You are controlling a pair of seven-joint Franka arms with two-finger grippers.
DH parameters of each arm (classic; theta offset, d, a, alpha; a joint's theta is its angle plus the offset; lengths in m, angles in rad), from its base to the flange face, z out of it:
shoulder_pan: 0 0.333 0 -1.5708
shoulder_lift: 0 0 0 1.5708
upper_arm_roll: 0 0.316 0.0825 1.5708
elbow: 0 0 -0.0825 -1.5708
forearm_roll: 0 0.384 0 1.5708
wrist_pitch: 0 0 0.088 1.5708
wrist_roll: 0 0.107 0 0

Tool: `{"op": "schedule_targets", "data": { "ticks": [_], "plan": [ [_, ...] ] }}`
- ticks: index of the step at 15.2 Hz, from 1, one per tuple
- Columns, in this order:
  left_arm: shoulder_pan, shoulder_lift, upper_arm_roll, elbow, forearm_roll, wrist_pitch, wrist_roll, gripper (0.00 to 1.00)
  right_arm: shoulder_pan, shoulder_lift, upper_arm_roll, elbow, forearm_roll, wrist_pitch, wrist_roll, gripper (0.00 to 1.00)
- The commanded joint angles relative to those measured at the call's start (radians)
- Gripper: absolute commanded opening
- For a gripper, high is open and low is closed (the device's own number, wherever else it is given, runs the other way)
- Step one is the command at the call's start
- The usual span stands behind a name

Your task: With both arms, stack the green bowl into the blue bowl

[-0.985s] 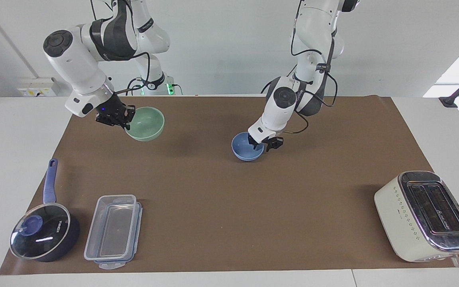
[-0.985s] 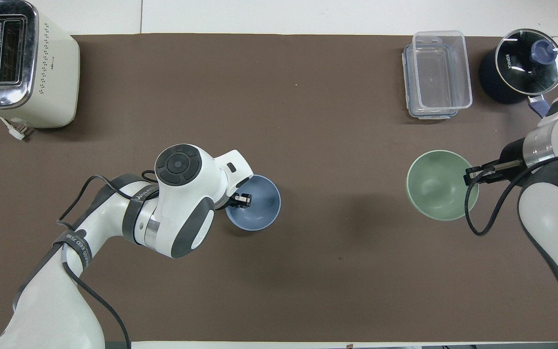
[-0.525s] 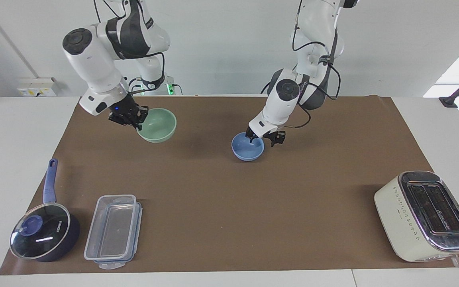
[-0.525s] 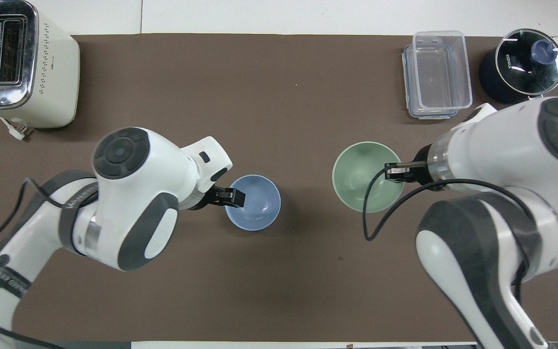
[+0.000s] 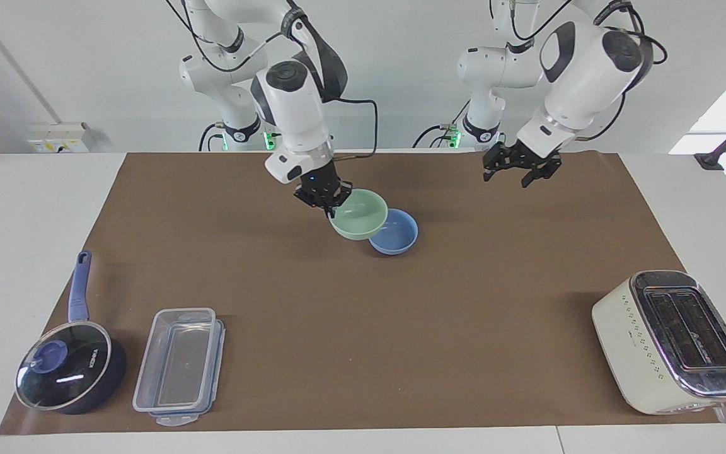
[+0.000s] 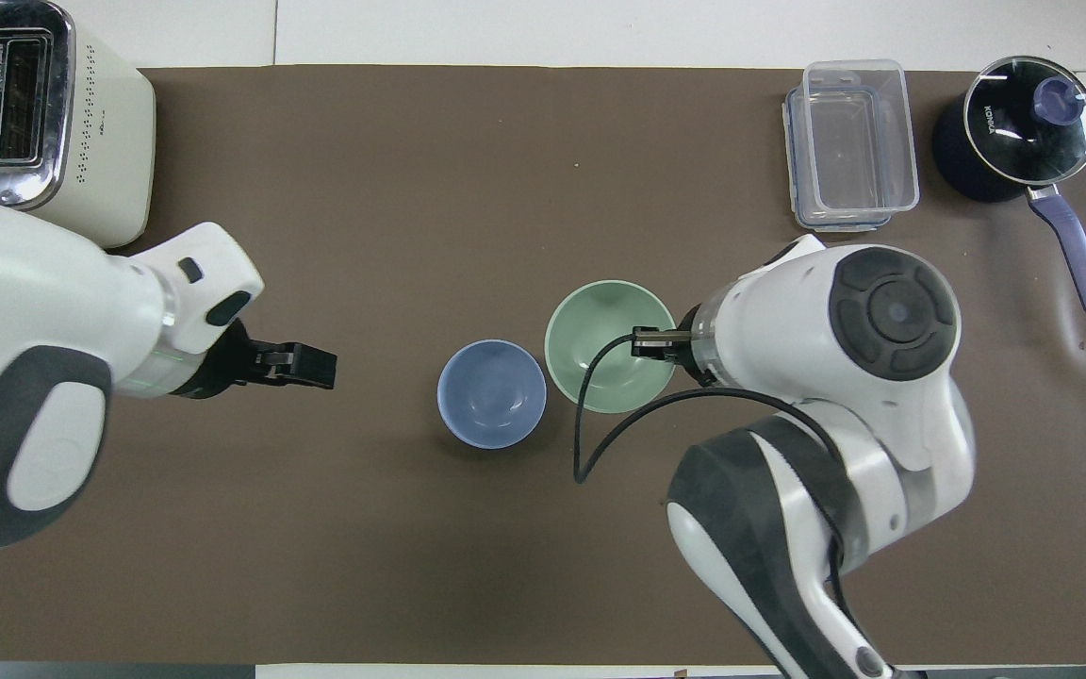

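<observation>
The pale green bowl [image 5: 358, 214] hangs in the air, held by its rim in my right gripper [image 5: 324, 200], which is shut on it. It is just beside the blue bowl [image 5: 396, 233], toward the right arm's end, and its edge overlaps the blue bowl's rim in the facing view. The overhead view shows the green bowl [image 6: 604, 339], the right gripper [image 6: 651, 341] and the blue bowl [image 6: 491, 393] side by side. The blue bowl stands empty on the brown mat. My left gripper [image 5: 517, 167] is open and empty, raised over the mat toward the left arm's end; the overhead view shows it too [image 6: 307, 365].
A cream toaster [image 5: 672, 340] stands at the left arm's end, far from the robots. A clear plastic container [image 5: 180, 366] and a dark blue lidded saucepan [image 5: 67, 372] stand at the right arm's end. The brown mat [image 5: 363, 328] covers the table.
My right gripper carried the green bowl across the mat up to the blue bowl. My left gripper let go of the blue bowl's rim, rose and drew away toward its own end.
</observation>
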Motion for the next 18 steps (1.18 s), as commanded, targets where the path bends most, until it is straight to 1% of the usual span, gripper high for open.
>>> {"op": "schedule_targets", "data": {
  "ticks": [1, 3, 5, 7, 9, 11, 12, 13, 14, 16, 18],
  "plan": [
    [0.017, 0.011, -0.013, 0.056, 0.097, -0.030, 0.004, 1.00, 0.046, -0.011, -0.005, -0.064, 0.017, 0.067, 0.016, 0.00],
    [0.017, 0.023, -0.015, 0.105, 0.114, -0.049, -0.013, 1.00, 0.067, 0.017, -0.005, -0.064, 0.017, 0.081, 0.045, 0.00],
    [0.017, 0.031, -0.015, 0.122, 0.124, -0.047, -0.019, 1.00, 0.082, 0.038, -0.005, -0.063, 0.017, 0.092, 0.076, 0.00],
    [0.006, 0.039, -0.019, 0.168, 0.184, -0.065, -0.056, 1.00, 0.116, 0.060, -0.005, -0.058, 0.017, 0.095, 0.105, 0.00],
    [0.003, 0.065, -0.024, 0.275, 0.183, -0.174, -0.086, 1.00, 0.111, 0.064, -0.005, -0.060, 0.017, 0.103, 0.102, 0.00],
    [0.000, 0.138, -0.030, 0.434, 0.178, -0.336, -0.116, 1.00, 0.111, 0.064, -0.005, -0.060, 0.017, 0.107, 0.105, 0.00],
    [-0.003, 0.160, -0.038, 0.485, 0.177, -0.390, -0.114, 1.00, 0.113, 0.064, -0.005, -0.060, 0.017, 0.106, 0.105, 0.00],
    [-0.005, 0.168, -0.036, 0.502, 0.165, -0.404, -0.113, 1.00, 0.110, 0.066, -0.005, -0.058, 0.017, 0.106, 0.103, 0.00],
    [-0.003, 0.166, -0.032, 0.498, 0.148, -0.376, -0.113, 1.00, 0.104, 0.068, -0.006, -0.055, 0.016, 0.107, 0.102, 0.00],
    [0.007, 0.163, -0.030, 0.448, 0.148, -0.310, -0.111, 1.00, 0.093, 0.074, -0.006, -0.038, 0.016, 0.106, 0.096, 0.00],
    [0.012, 0.166, -0.028, 0.431, 0.148, -0.280, -0.111, 1.00, 0.082, 0.081, -0.006, -0.031, 0.014, 0.117, 0.097, 0.00]
  ]
}}
